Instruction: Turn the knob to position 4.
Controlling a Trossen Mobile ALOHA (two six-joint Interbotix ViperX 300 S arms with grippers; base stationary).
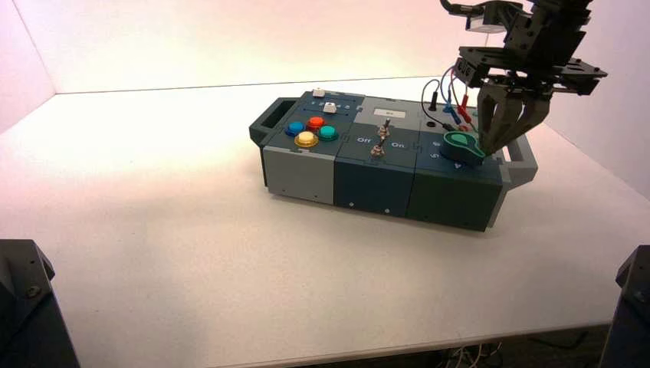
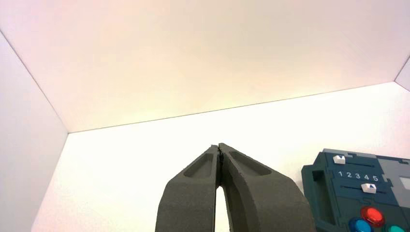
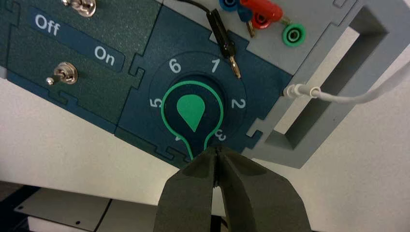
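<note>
The teal-green knob [image 3: 193, 113] sits on the dark blue panel at the right end of the box [image 1: 368, 184], ringed by white numerals. Its pointed tip faces between 3 [image 3: 220, 136] and 5 [image 3: 155, 103]. In the right wrist view the digit 4 is almost wholly hidden beside the tip. My right gripper [image 3: 216, 151] is shut, with its closed fingertips right at the knob's tip, which they cover. In the high view the right gripper [image 1: 486, 149] hangs just right of the knob [image 1: 462, 144]. My left gripper [image 2: 220, 147] is shut and empty, off to the box's left.
Black, blue and red plugs [image 3: 251, 12] and a green socket [image 3: 294, 34] sit beyond the knob. A white cable [image 3: 338, 99] enters by the grey handle [image 3: 353, 72]. Two metal toggles [image 3: 65, 75] stand at Off/On. Coloured push buttons [image 1: 310, 130] and sliders [image 2: 355, 181] lie at the left end.
</note>
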